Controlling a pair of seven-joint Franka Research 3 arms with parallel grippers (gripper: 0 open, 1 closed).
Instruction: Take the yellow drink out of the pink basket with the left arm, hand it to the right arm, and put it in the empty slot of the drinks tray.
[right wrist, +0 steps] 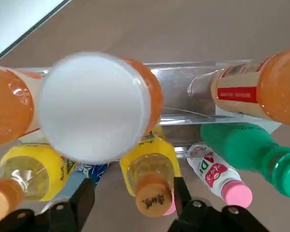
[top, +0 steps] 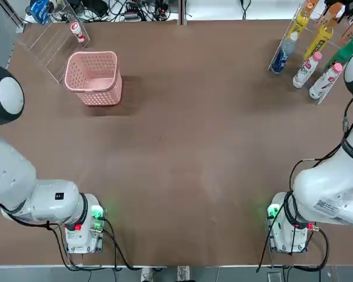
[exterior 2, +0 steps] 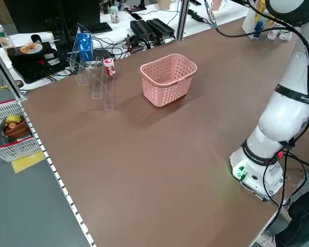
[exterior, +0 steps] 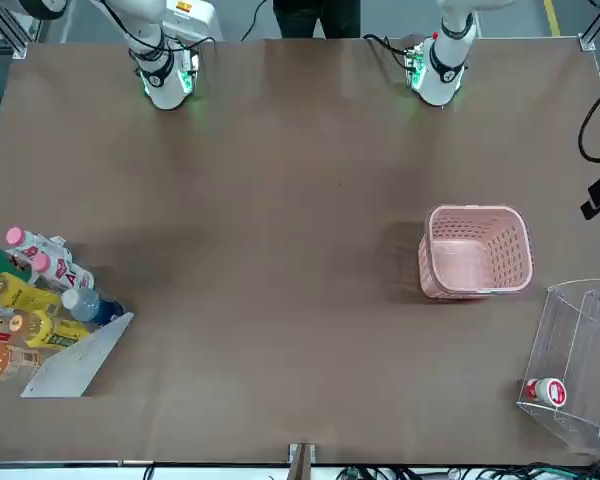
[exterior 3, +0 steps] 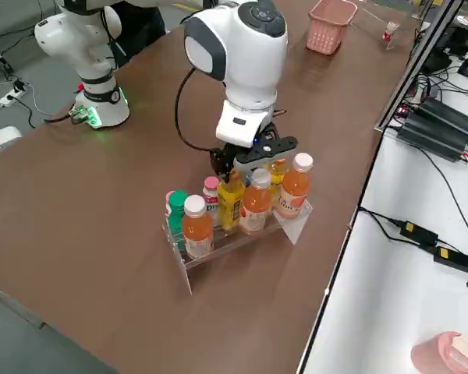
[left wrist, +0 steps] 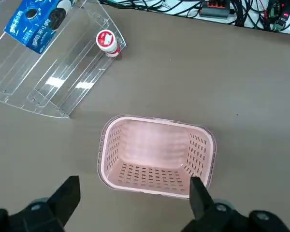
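My right gripper (right wrist: 130, 200) stood directly over the slim yellow drink bottle with the small orange-yellow cap (right wrist: 150, 191), its two black fingers (right wrist: 82, 198) spread apart on either side of the neck and apparently clear of it, so the grip looked released rather than held. The bottle sat in a lane of the transparent slanted acrylic drinks tray (exterior 3: 226, 238), among orange bottles, a green bottle (right wrist: 246, 150) and a white pink-capped bottle (right wrist: 217, 176); the right side view showed the same gripper (exterior 3: 232, 165) low over the rack at the yellow bottle (exterior 3: 229, 201). I judged the slot that had been empty to be the one filled by this bottle.

My left gripper (left wrist: 133, 203) hung well above the small pink perforated plastic basket (left wrist: 157, 157), fingers (left wrist: 67, 198) wide apart and holding nothing. The basket's interior was bare in the left wrist and top views (top: 94, 76). Beside it stood a plain clear acrylic box (left wrist: 53, 72) with a small red-and-white container (left wrist: 106, 42) in it, both untouched.

As a judgement: removal, handover and placement appeared complete. What remained was for my right arm to lift clear of the rack without catching the cap or the neighbouring bottles.
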